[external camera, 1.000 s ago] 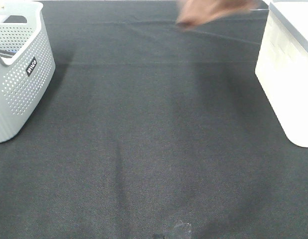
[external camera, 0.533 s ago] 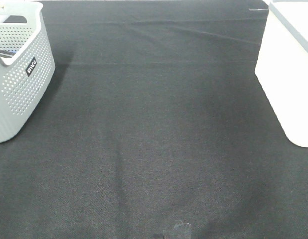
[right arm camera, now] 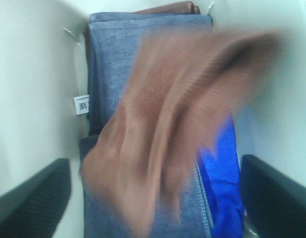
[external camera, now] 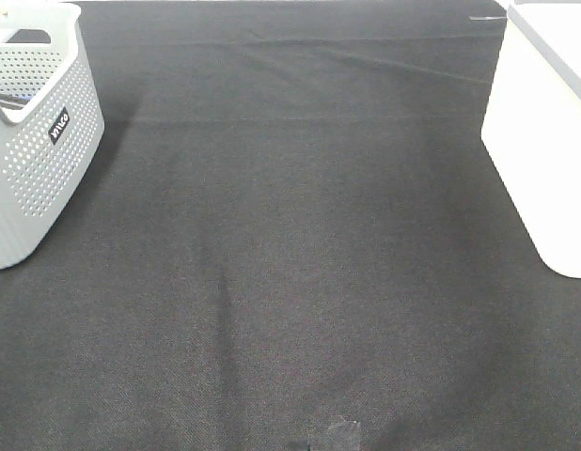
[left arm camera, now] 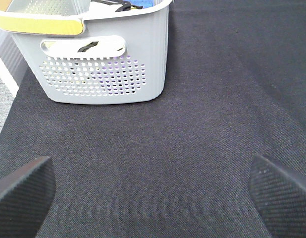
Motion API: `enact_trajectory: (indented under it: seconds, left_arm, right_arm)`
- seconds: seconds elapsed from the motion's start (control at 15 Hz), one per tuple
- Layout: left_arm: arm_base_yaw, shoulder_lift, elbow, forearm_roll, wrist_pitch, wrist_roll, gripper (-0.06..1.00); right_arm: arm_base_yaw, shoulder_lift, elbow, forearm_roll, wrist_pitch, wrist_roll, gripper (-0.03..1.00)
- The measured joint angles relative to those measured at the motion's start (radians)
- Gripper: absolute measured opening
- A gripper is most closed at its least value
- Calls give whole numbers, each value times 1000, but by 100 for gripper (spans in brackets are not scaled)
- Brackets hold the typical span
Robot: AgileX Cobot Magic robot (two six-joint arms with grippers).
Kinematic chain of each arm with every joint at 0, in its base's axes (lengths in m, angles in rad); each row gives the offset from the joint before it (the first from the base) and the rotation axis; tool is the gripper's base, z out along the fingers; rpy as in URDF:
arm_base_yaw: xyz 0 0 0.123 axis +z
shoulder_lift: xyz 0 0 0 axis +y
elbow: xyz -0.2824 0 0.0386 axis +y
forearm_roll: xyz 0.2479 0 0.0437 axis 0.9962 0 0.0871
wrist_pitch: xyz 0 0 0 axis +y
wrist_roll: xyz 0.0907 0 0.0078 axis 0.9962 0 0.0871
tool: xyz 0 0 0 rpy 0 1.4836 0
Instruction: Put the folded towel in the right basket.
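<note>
Inside the white basket (right arm camera: 29, 89) at the table's right edge, the brown towel (right arm camera: 168, 124) shows as a blur in the right wrist view. It hangs over a stack of blue-grey towels (right arm camera: 113, 49) and a bright blue cloth (right arm camera: 225, 168). A small white label (right arm camera: 81, 104) shows against the basket wall. The right gripper (right arm camera: 153, 198) is spread wide, its dark fingers (right arm camera: 31, 198) standing to either side of the towel with neither visibly touching it. From the high camera, the white basket (external camera: 544, 160) appears only as a plain outer wall and neither arm is in sight. The black tablecloth (external camera: 300, 263) stretches across to the grey perforated basket (external camera: 41, 141) at the far left corner. The left gripper (left arm camera: 153, 193) hangs above the cloth with its fingers (left arm camera: 24, 193) wide apart and holding nothing, facing the grey perforated basket (left arm camera: 103, 64).
</note>
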Motion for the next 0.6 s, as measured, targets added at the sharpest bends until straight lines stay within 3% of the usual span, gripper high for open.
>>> enact_trajectory:
  seconds: [0.07, 0.33, 0.6]
  left_arm:
    - [0, 0, 0, 0, 0, 0, 99]
    - [0, 0, 0, 0, 0, 0, 99]
    - [0, 0, 0, 4, 0, 0, 99]
  right_arm:
    - [0, 2, 0, -3, 0, 4, 95]
    - [11, 2, 0, -11, 0, -2, 97]
    - [167, -70, 0, -53, 0, 45, 97]
